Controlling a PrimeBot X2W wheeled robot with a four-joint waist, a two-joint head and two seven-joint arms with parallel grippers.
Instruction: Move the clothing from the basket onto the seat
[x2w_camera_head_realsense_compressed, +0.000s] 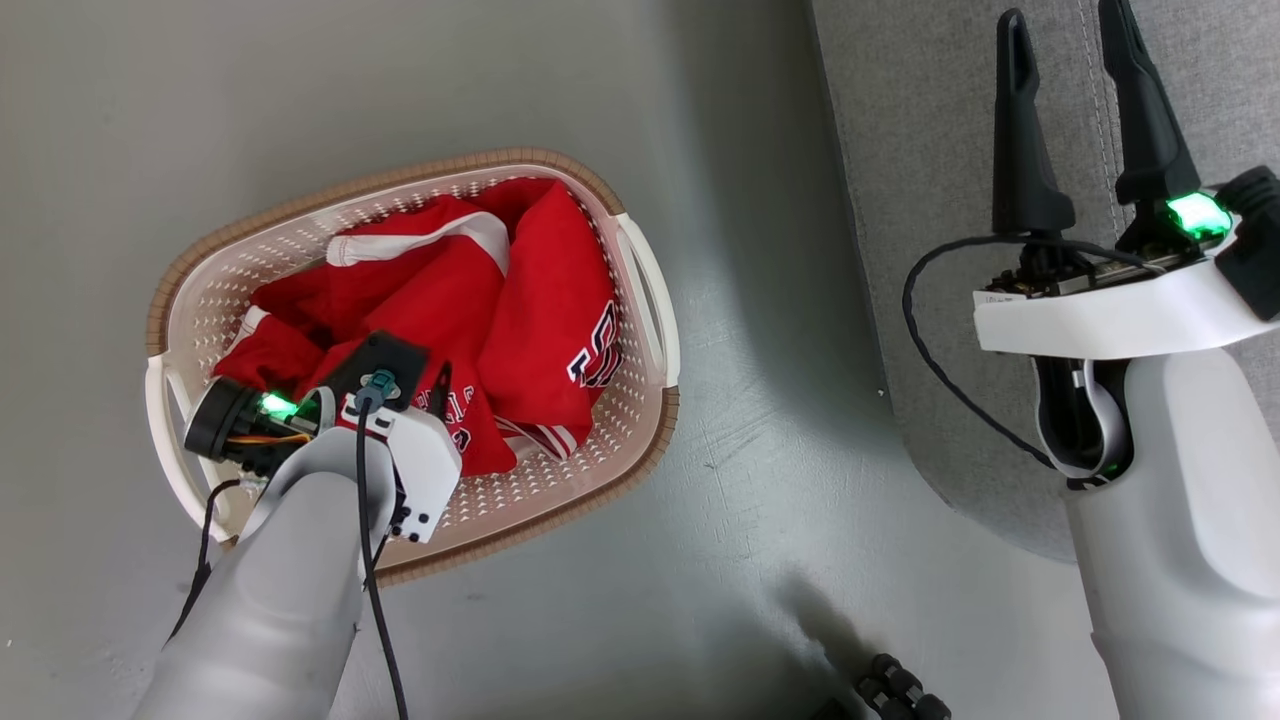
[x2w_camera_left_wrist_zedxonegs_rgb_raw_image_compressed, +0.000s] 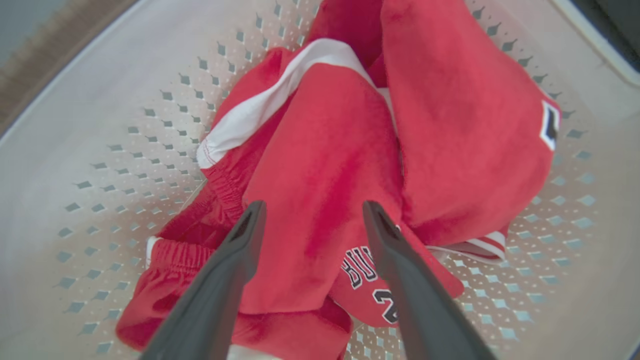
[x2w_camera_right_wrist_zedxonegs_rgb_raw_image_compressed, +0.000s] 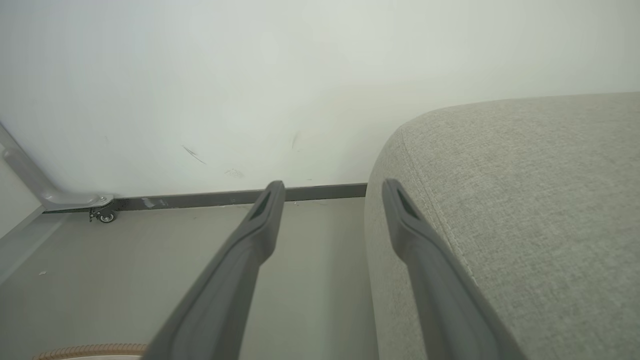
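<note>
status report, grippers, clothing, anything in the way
Left gripper open, poised over clothing in basket, nothing gripped. Right gripper open, empty, by seat edge. Clothing piled in basket. Nothing seen blocking basket to seat.

Open left tool (x2w_camera_left_wrist_zedxonegs_rgb_raw_image_compressed: 314, 207) angles down, open right tool (x2w_camera_head_realsense_compressed: 1062, 15) forward.

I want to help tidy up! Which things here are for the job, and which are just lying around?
For the job: red clothing, basket, grey seat, left pincer.
Just there: floor, wall, little wheel.
</note>
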